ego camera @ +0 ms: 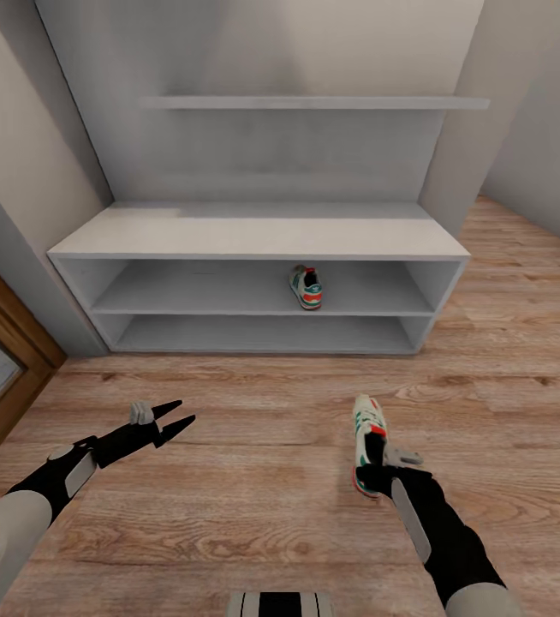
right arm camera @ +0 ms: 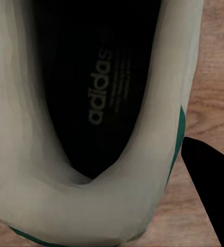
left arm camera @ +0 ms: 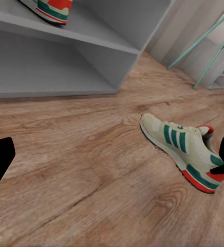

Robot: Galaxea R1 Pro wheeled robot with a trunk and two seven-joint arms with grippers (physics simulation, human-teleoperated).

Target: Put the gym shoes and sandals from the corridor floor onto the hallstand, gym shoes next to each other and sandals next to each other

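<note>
The second gym shoe [ego camera: 368, 444] is straddled at its heel by the right gripper [ego camera: 381, 470]; closure cannot be confirmed. The left gripper [ego camera: 174, 420] is spread, empty. Ahead, the hallstand [ego camera: 254, 238] holds the first shoe [ego camera: 306, 287]; placement beside it is required.

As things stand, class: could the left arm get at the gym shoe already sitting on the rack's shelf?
Probably yes. The left gripper is open and holds nothing, the shelf compartment of the hallstand is open-fronted, and nothing stands between it and the shelved gym shoe. It would have to stretch forward and rightward, though.
</note>
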